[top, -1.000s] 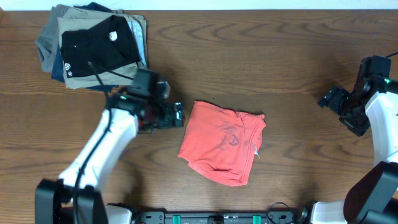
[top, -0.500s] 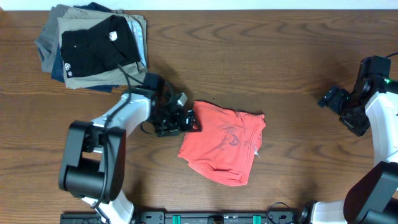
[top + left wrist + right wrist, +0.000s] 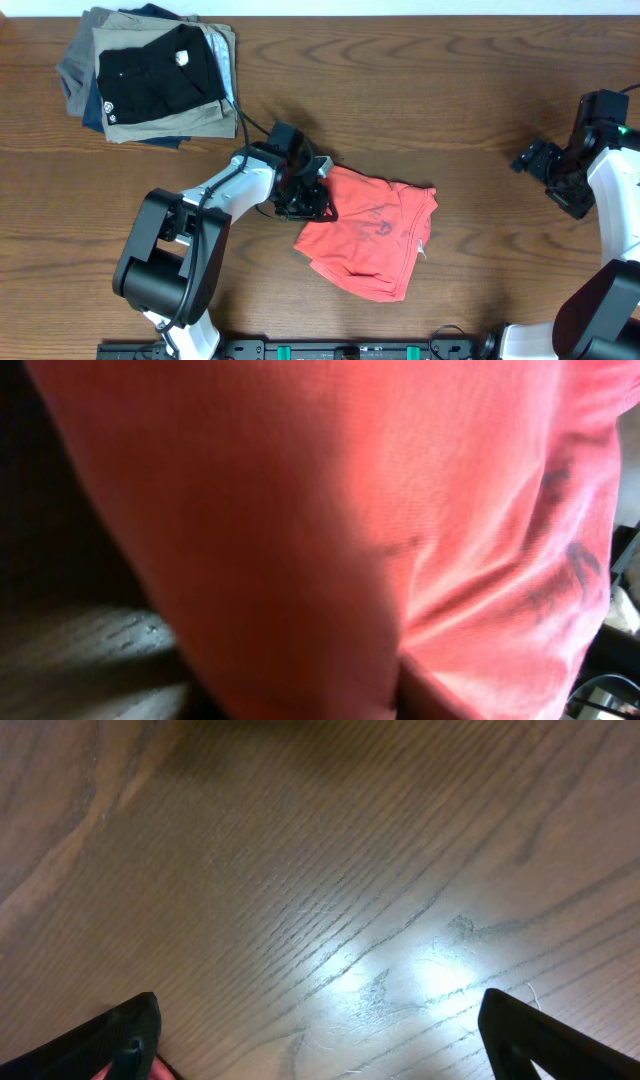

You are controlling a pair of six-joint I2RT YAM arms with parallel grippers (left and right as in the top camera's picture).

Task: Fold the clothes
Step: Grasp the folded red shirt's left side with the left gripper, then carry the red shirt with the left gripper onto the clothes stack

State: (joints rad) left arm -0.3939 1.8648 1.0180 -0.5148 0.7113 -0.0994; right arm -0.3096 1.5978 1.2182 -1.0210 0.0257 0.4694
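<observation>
Our coral T-shirt (image 3: 375, 240) lies crumpled, well apart from the folded stack (image 3: 150, 80). Our left gripper (image 3: 316, 204) sits at its stack-side corner; we cannot tell its grip. Our right gripper (image 3: 530, 160), farthest from the stack, gapes empty.

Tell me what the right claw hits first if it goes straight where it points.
Probably the bare wooden table: the right claw faces only wood in its own view; depth is unclear.
</observation>
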